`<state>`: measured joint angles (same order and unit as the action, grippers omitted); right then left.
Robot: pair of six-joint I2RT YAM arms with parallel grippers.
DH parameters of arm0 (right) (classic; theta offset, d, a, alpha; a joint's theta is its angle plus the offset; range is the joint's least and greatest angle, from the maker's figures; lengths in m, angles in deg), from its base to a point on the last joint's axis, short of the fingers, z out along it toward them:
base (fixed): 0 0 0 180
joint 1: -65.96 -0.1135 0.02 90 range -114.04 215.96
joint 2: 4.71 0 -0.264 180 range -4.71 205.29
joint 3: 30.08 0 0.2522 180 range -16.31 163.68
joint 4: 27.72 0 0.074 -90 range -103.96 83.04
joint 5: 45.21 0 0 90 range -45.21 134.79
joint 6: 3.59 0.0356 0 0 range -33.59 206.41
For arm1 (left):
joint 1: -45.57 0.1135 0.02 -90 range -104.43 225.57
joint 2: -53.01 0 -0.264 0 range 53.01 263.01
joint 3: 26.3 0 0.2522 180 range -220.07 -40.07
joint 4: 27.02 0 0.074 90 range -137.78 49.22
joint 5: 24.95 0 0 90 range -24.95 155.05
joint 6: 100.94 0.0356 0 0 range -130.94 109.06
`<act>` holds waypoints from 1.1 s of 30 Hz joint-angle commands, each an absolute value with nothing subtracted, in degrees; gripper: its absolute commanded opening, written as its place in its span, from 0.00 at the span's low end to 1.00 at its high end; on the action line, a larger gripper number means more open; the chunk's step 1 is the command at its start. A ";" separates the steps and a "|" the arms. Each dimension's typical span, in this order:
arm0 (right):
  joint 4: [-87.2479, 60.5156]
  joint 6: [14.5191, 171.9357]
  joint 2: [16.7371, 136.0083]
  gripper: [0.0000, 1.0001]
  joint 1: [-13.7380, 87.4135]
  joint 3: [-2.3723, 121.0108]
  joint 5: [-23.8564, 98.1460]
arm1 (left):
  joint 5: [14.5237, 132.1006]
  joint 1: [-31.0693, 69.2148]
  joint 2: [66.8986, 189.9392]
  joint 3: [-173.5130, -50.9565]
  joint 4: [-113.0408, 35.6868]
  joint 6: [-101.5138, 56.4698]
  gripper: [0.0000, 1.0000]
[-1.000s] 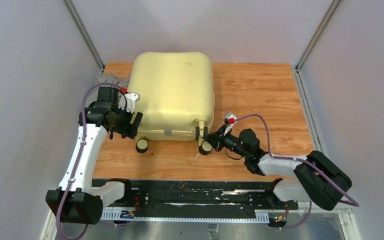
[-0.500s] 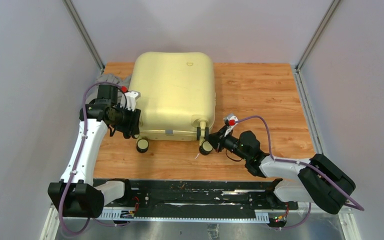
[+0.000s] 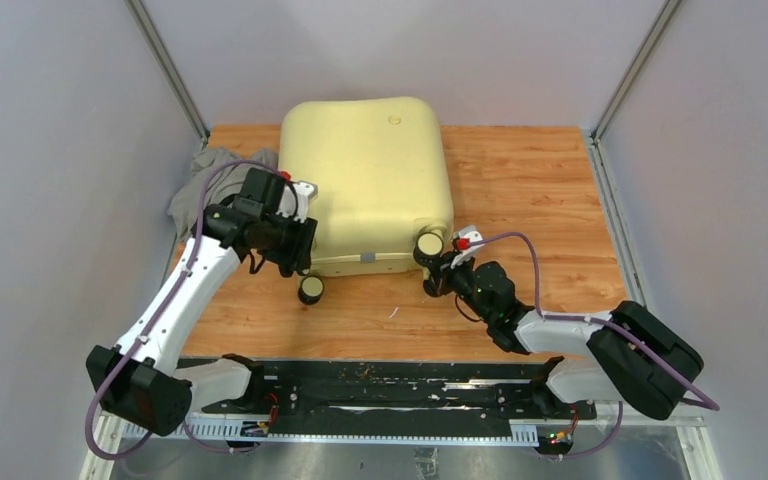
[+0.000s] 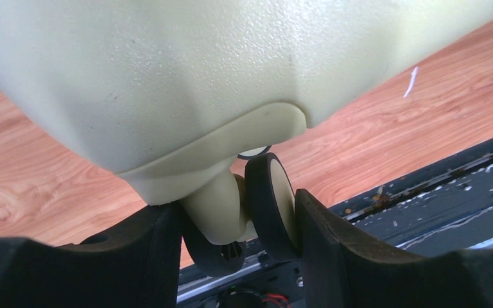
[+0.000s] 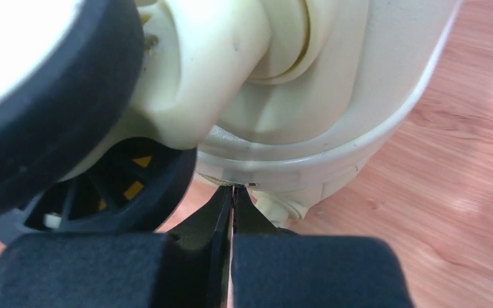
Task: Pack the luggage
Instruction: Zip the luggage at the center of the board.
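The luggage (image 3: 370, 170), a large pale-yellow hard-shell case, lies closed on the wooden table (image 3: 530, 180) with its wheeled edge towards me. My left gripper (image 3: 300, 262) is at its near left corner. In the left wrist view both fingers (image 4: 167, 231) press on the twin black-and-cream wheel (image 4: 273, 202), so the left gripper (image 4: 237, 221) is shut on it. My right gripper (image 3: 432, 280) sits under the near right wheel (image 3: 430, 243). The right gripper (image 5: 233, 192) is shut, its tips touching the seam of the shell (image 5: 334, 96) beside that wheel (image 5: 38, 115).
A crumpled grey cloth (image 3: 200, 175) lies at the table's left edge, just left of the luggage. Bare wood stretches to the right of the case. The black rail (image 3: 380, 385) with the arm bases runs along the near edge.
The left gripper closed on the wheel. The luggage has shifted right and away. Both arms moved with it.
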<state>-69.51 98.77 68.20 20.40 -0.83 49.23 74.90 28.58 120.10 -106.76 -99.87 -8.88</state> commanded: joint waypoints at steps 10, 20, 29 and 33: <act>-83.62 99.24 71.30 0.00 32.50 6.62 39.78 | 95.41 14.39 126.70 -112.34 -90.36 -10.58 0.00; -89.35 98.69 76.34 0.00 22.03 6.24 29.84 | 99.72 11.89 129.58 -108.23 -81.17 -13.31 0.00; -82.21 98.21 60.93 0.00 22.33 -1.78 35.82 | 98.98 14.92 126.14 -109.51 -82.06 -13.33 0.00; -77.50 101.24 52.48 0.00 25.63 -7.30 37.57 | 98.47 17.96 123.62 -109.70 -82.36 -13.95 0.00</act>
